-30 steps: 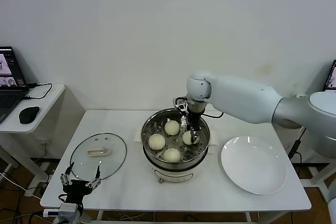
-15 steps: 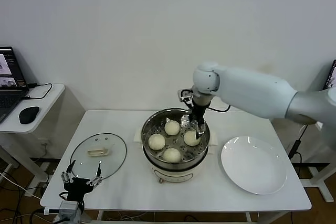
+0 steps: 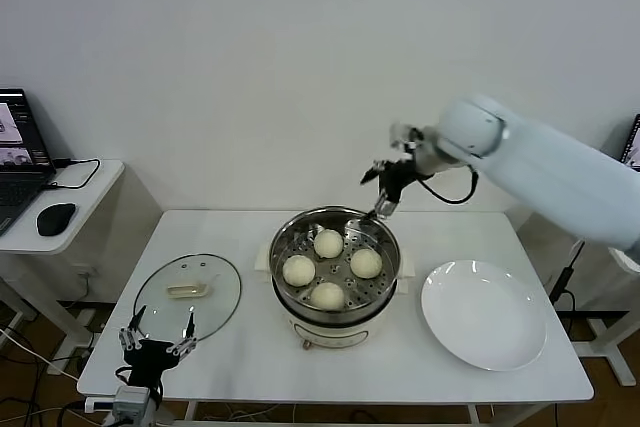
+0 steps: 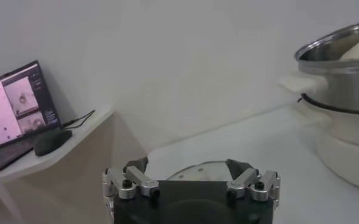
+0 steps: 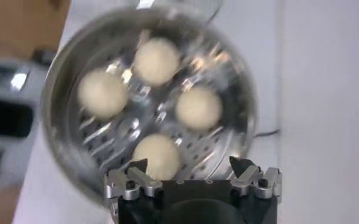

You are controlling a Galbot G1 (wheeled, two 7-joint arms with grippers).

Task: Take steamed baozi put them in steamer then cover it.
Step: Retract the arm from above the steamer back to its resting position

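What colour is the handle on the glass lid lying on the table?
Cream-white, a short bar on the clear glass lid; the head view shows it best.

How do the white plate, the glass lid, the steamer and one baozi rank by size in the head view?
1. Steamer and white plate: look about alike, too close to rank.
2. Glass lid: slightly smaller.
3. Baozi: far smallest.

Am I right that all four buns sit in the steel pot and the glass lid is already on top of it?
Not quite. The four buns are in the pot, but the head view shows the glass lid lying on the table beside it, the pot uncovered.
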